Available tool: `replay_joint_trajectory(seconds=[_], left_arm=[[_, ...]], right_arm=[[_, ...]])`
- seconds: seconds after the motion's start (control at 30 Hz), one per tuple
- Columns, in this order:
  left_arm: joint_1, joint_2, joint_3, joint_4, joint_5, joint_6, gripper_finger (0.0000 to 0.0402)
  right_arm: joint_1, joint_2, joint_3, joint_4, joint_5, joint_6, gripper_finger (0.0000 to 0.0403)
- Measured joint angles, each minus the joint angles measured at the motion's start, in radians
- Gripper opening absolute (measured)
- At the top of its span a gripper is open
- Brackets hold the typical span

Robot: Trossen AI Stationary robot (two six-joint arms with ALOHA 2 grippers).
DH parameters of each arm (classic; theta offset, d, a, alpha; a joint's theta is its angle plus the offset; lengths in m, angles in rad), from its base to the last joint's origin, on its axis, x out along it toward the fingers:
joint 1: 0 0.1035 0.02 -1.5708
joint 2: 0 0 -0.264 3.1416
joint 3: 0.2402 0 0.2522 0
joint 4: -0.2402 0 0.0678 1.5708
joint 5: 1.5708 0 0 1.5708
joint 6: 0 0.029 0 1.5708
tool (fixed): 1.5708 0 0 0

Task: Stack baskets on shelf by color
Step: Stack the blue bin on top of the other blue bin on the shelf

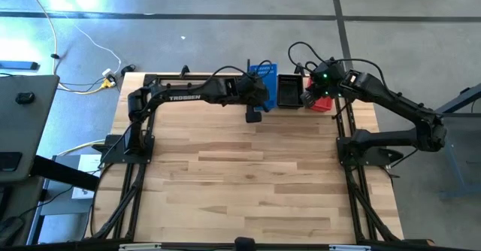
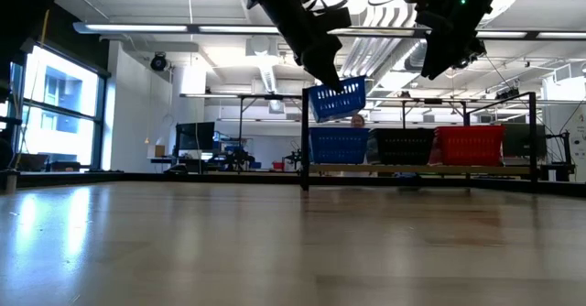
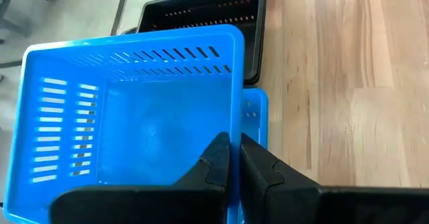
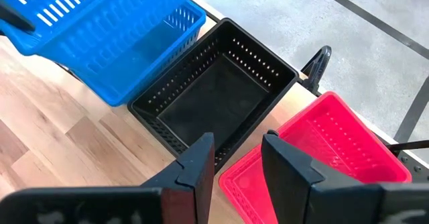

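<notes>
The left gripper (image 3: 234, 158) has its jaws clenched on the wall of a blue basket (image 2: 338, 99), holding it tilted in the air just above a second blue basket (image 2: 338, 146) on the shelf (image 2: 421, 169). Beside that on the shelf sit a black basket (image 4: 214, 96) and a red basket (image 4: 318, 150). The right gripper (image 4: 238, 158) hovers over those 2 with jaws released.

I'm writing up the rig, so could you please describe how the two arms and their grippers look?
Both arms are black and tubular. The left arm carries white TROSSEN lettering; the right arm has a green light near its wrist and looping black cables. Left gripper and right gripper have dark, angular, wedge-shaped fingers.
</notes>
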Motion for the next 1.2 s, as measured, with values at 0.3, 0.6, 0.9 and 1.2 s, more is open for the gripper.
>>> replay_joint_trajectory(seconds=[0.3, 0.6, 0.9, 1.2], left_arm=[[-0.043, 0.001, -0.002, 0.002, -0.01, 0.016, 0.0003], [-0.062, 0.016, -0.003, 0.031, -0.08, 0.034, 0.0003], [-0.008, 0.029, -0.003, 0.021, -0.056, 0.025, 0.0002], [0.004, 0.029, -0.002, 0.001, 0.038, 0.018, 0.0003]], right_arm=[[0.0, 0.0, 0.0, 0.0, 0.001, 0.0, 0.011], [0.0, 0.0, 0.0, 0.0, 0.001, 0.0, 0.011], [0.0, 0.0, 0.0, 0.0, 0.001, 0.0, 0.011], [0.0, 0.0, 0.0, 0.0, 0.001, -0.022, 0.011]])
